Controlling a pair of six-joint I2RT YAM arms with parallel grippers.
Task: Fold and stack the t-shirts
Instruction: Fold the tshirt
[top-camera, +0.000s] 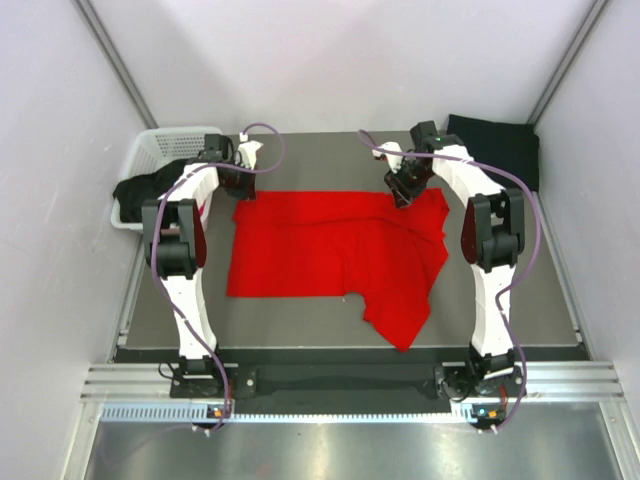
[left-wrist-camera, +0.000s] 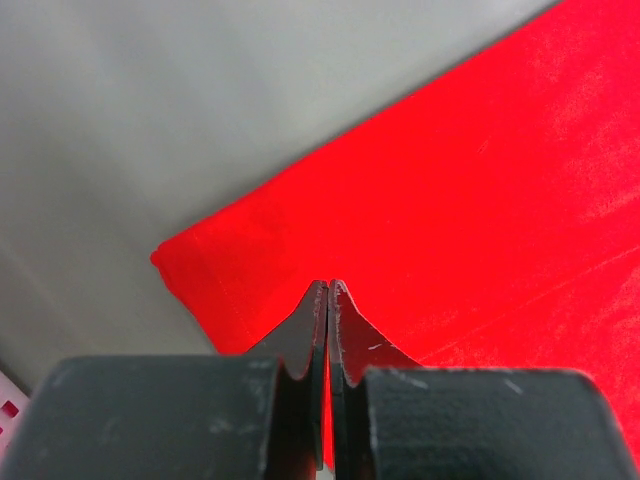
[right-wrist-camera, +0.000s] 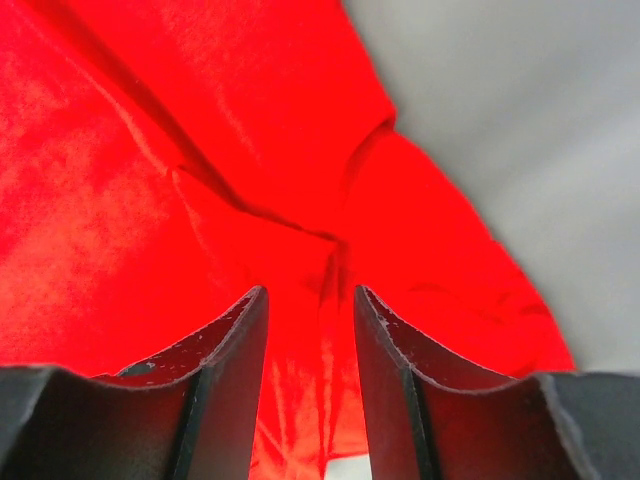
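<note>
Left tool (left-wrist-camera: 328, 285) closed, empty over the red t-shirt (top-camera: 320, 250) just inside its corner. Right tool (right-wrist-camera: 308, 292) has jaws apart, straddling a raised crease of the same shirt, not clamped. Shirt lies spread on the table (top-camera: 320, 150) between both tools. Black t-shirt (top-camera: 500, 148) sits right of the right tool.

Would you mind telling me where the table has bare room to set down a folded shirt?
Bare: the far strip between the white basket and the black shirt, and the near strip between the red t-shirt and the arm bases. Crowded: the red t-shirt's far corners, where the left gripper and right gripper sit.
</note>
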